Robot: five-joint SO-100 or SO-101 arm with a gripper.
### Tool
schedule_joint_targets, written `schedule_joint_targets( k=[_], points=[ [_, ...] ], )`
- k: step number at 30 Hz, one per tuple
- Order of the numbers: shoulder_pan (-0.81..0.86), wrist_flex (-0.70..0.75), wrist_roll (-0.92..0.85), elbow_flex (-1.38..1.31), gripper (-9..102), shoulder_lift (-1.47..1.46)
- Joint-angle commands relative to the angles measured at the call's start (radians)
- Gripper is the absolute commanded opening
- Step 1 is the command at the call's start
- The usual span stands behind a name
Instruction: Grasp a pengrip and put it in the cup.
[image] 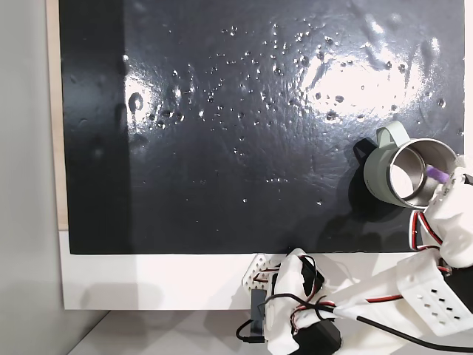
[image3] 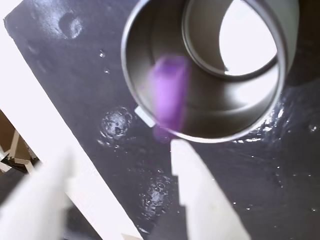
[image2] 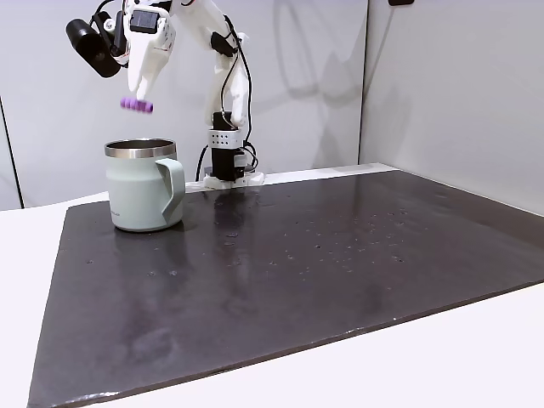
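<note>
We found the pengrip [image2: 136, 104] in the air above the cup [image2: 141, 191], lying crosswise just below the tip of the claw [image2: 138, 92]. In that fixed view it hung at the claw's lower end, and we could not tell whether it was touching the tip or already free. In the wrist view the purple pengrip [image3: 170, 95] was smeared into a blur over the near side of the cup's steel mouth [image3: 150, 30], with a white finger's tip right at its lower end in the picture and a second pale finger [image3: 35, 200] off to the left. So we read the claw as parted and the piece as either dropping or barely held, though the blur left that uncertain.

In the other fixed view, from above, a sliver of purple [image: 437, 175] showed at the cup's rim [image: 414, 201], right against the claw [image: 452, 185].

We judged the pengrip to be very light and soft: a short ribbed rubbery tube that would squash under a firm pinch and cling a little to the fingers. Its ribs should give grip, so a gentle hold across its middle would serve best. Being so light, it might bounce off the steel rim.

The cup stood upright on the dark surface [image2: 340, 255].
</note>
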Motion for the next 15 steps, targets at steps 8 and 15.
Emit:
schedule_joint_targets(
  k=[8, 15],
  points=[
    [-0.011, 0.017, -0.012, -0.032, 31, -0.005],
    [-0.034, 0.051, 0.002, -0.048, 31, 0.009]
  ],
)
